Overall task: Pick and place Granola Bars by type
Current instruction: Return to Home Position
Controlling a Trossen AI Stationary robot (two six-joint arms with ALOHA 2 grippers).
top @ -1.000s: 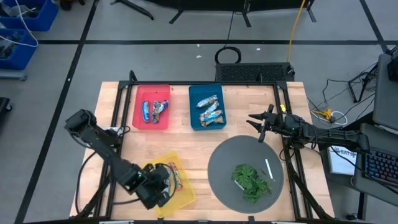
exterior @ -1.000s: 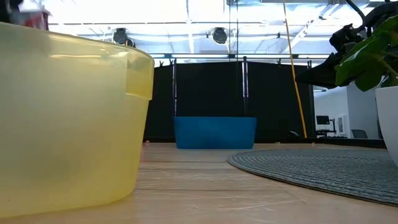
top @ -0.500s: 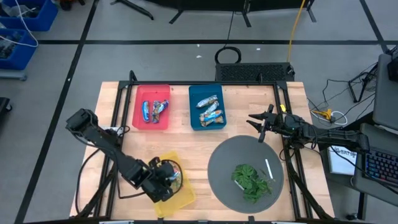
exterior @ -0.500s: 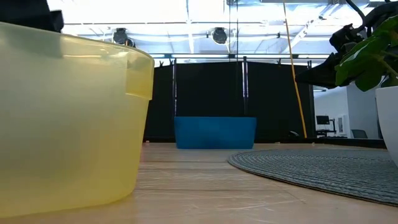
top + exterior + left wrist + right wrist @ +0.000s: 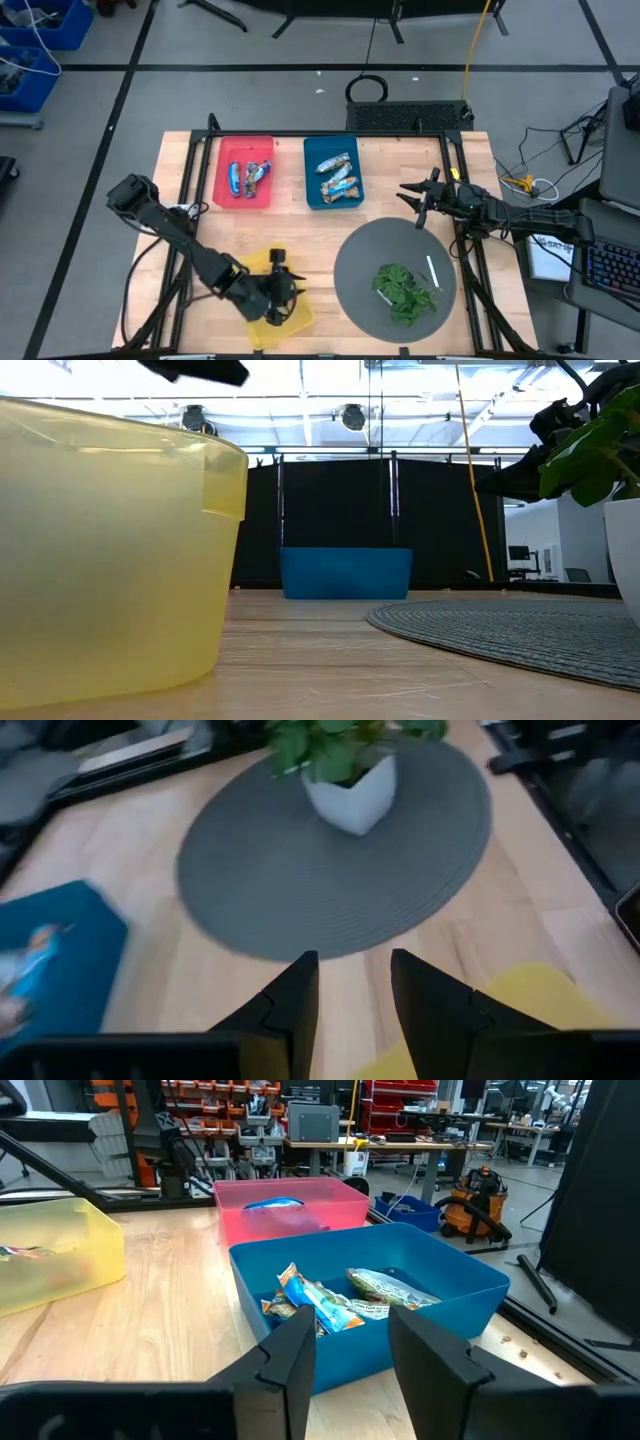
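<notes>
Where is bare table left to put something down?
Bare wood lies between the red bin, blue bin, yellow bin and grey mat. Crowded: the yellow bin under the left end effector; the mat's far edge by the right end effector; the plant.

- Left arm: ran from its base at the left side diagonally forward and inward, the links nearly in one line.
- Left gripper: pointed toward the right side. Its fingers stood apart with a bare gap between them and gripped nothing.
- Low view: only a dark part of the left arm showed, at the upper edge.
- Right arm: lay stretched in from the right side.
- Right gripper: faced the left side with fingers spread and nothing held.
</notes>
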